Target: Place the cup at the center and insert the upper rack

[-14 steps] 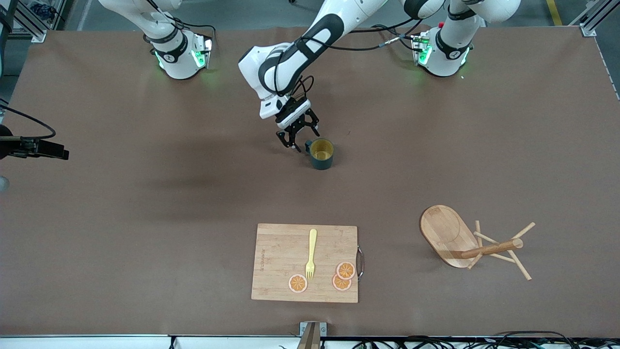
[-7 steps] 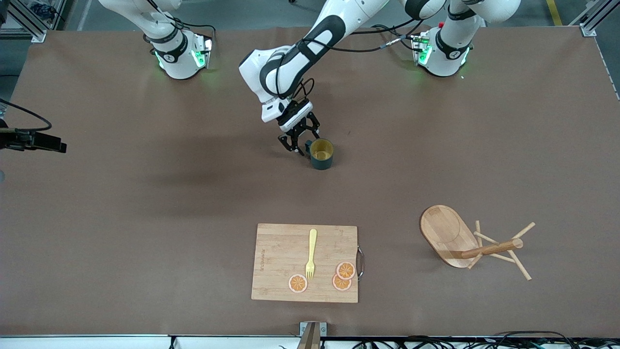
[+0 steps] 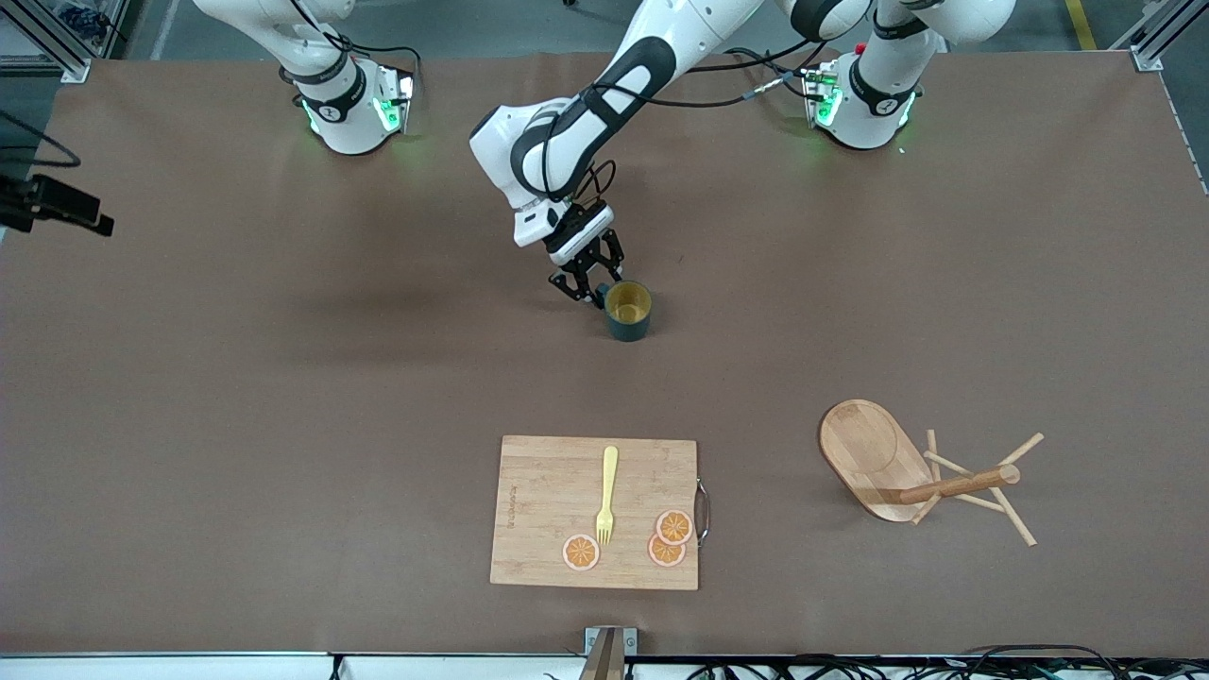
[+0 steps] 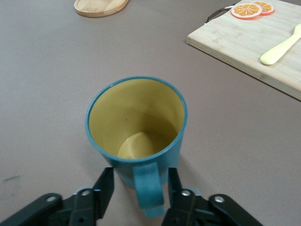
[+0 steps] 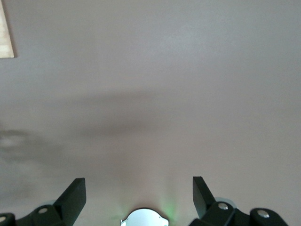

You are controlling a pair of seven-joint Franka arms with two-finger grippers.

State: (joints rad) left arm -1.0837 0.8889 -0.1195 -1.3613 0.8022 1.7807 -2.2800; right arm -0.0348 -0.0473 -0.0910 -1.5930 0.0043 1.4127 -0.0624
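A: Where was the cup (image 3: pixel 627 310)?

B: Upright on the brown matte table (image 3: pixel 283 425), around mid-table, farther from the front camera than the cutting board (image 3: pixel 594 513). Teal glossy outside, mustard-yellow inside, round rim. Small loop handle pointed at the left gripper (image 3: pixel 587 286).

A: Left gripper state?

B: Low at the cup, fingers apart, one on each side of the handle. In the left wrist view the black fingers (image 4: pixel 104 187) flanked the handle with a gap on both sides; no contact that I could see. Nothing held.

A: Right gripper?

B: Right arm was moving, up over bare table at its own end. The right wrist view showed the right gripper (image 5: pixel 138 195) with fingers spread wide, nothing between them, only the flat brown surface below.

A: Upper rack?

B: The upper rack (image 3: pixel 921 470) lay tipped on its side toward the left arm's end of the table, nearer the front camera than the cup and well apart from it. Light wood, smooth oval base tilted up on edge, thick round post roughly level, thin pegs splayed out at angles.

A: Anything else on the table?

B: The board was rectangular pale wood with visible grain and a metal handle on the edge facing the rack. On it: a yellow plastic fork (image 3: pixel 606 496) and three flat orange slices (image 3: pixel 666 538).
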